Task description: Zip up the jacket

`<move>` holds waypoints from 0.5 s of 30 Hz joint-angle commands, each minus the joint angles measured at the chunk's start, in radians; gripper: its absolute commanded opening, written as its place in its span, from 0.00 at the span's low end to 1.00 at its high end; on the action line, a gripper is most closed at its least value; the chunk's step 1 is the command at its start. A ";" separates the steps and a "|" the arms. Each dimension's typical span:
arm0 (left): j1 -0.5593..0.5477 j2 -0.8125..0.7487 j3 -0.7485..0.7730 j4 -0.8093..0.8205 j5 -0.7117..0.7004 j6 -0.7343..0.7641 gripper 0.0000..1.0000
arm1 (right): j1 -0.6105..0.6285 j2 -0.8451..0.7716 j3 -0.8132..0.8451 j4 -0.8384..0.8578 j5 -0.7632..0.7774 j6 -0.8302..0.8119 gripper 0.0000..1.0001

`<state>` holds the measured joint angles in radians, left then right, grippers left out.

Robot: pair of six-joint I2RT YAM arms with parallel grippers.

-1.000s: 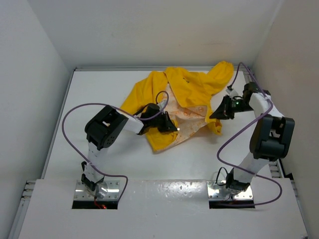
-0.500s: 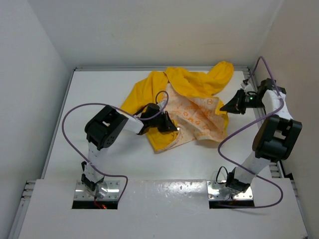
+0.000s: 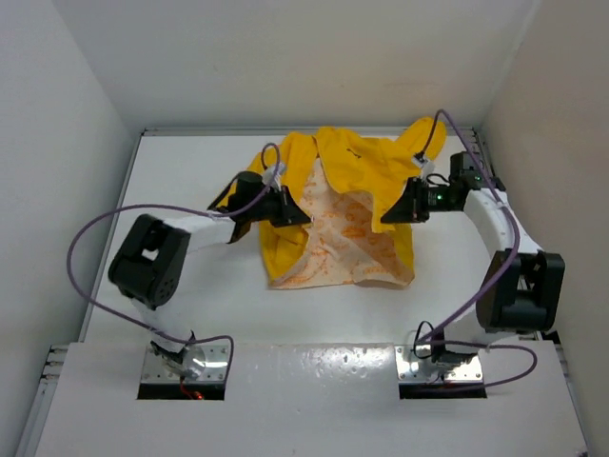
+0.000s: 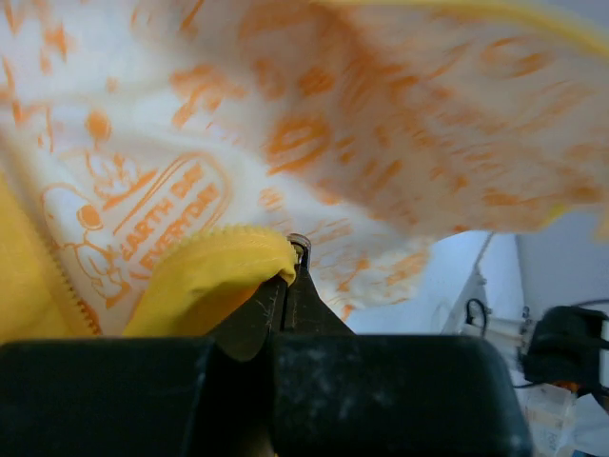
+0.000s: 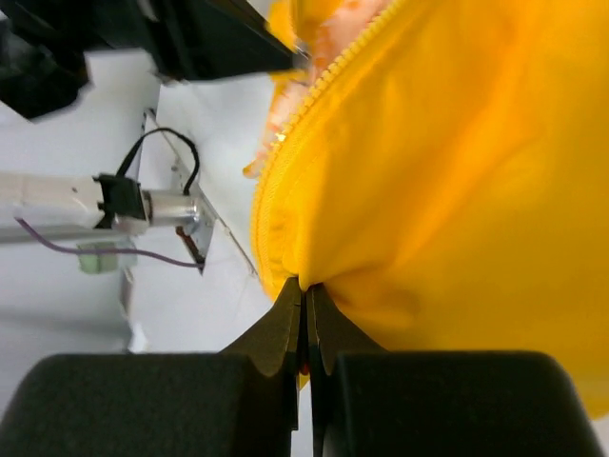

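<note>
While the left claw (image 4: pixel 293 259) and right claw (image 5: pixel 304 291) tightly pinch the jacket (image 3: pixel 366 167), its lining (image 4: pixel 381 114) reads "EARTH DAY EVERYDAY".

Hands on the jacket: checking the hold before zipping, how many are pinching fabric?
2. The left hand pinches the jacket's yellow front edge beside the exposed lining; the right hand pinches the opposite edge near the zipper teeth. Neither is hidden.

Jacket (image 3: pixel 357 162): is showing bright yellow outside.
Lining (image 3: pixel 343 238): is showing pale cream, carrying orange printed lettering and cartoon figures.
Zipper (image 5: pixel 328 81): is showing yellow teeth.
Table (image 3: pixel 190 171): is showing white.
Cables (image 3: pixel 70 265): are showing purple.
Left gripper (image 3: pixel 303 220), right gripper (image 3: pixel 384 218): are showing black.
</note>
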<state>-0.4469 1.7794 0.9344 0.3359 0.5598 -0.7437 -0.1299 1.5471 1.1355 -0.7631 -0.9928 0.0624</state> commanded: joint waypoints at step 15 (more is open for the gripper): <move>-0.084 -0.564 -0.249 -0.187 -0.099 0.240 0.00 | 0.392 -0.283 -0.331 0.179 0.482 -0.053 0.00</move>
<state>-0.5350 1.2762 0.6785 0.2016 0.5434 -0.5690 0.2276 1.2819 0.8391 -0.4873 -0.6819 0.0952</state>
